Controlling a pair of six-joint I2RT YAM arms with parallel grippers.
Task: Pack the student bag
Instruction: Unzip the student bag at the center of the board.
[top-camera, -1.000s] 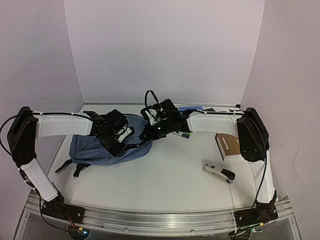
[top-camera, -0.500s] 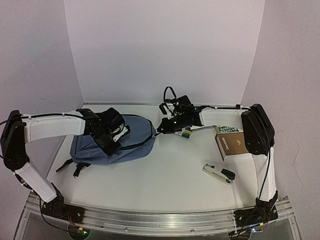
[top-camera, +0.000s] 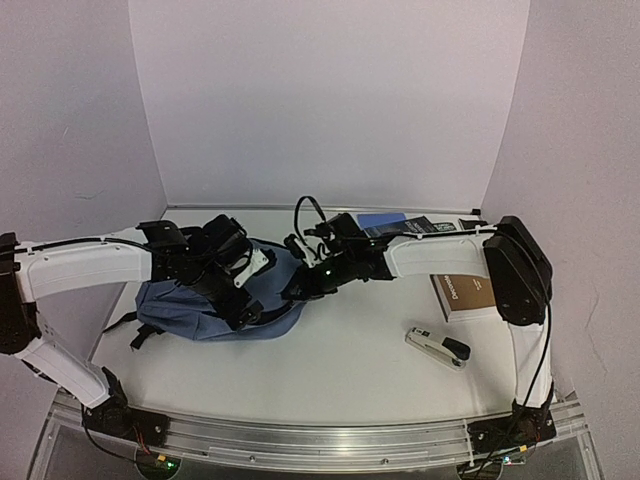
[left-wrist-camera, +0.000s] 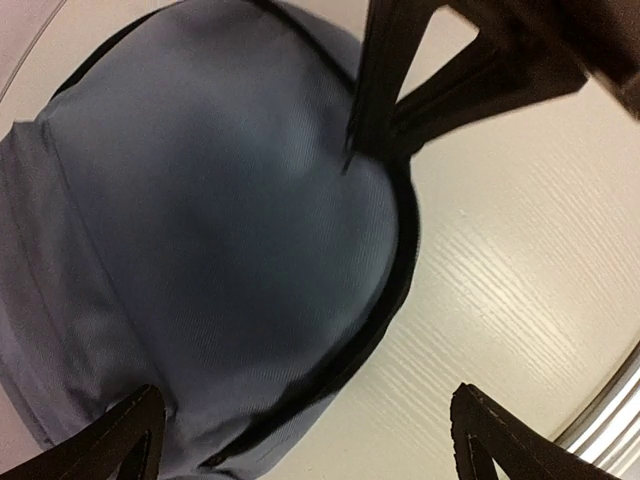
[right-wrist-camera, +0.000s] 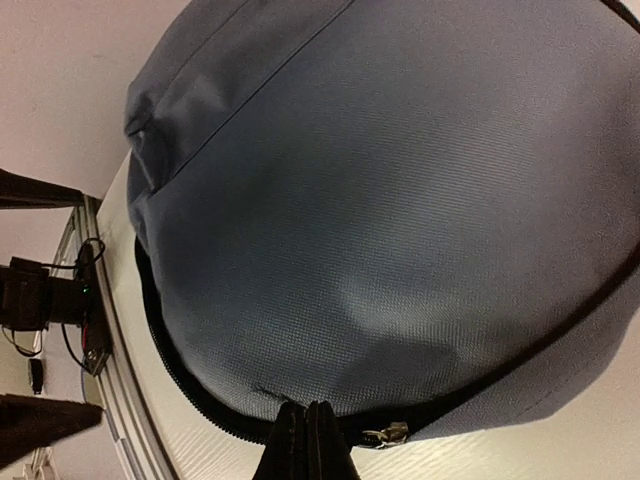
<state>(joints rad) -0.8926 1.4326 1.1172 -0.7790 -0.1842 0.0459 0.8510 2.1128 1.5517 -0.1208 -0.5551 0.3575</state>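
Student bag (top-camera: 190, 300) laid on tabletop (top-camera: 350, 350).
Left pincer (left-wrist-camera: 310, 440) is held apart over it; right pincer (right-wrist-camera: 305, 418) is pressed together at its zipper (right-wrist-camera: 200, 400).

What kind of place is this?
Likely a robotics lab test cell: plain walls enclose a white table, a metal rail anchors robot arms, and the student bag and stapler look staged.

One student bag (top-camera: 180, 305), one stapler (top-camera: 438, 347), one brown book (top-camera: 462, 292)
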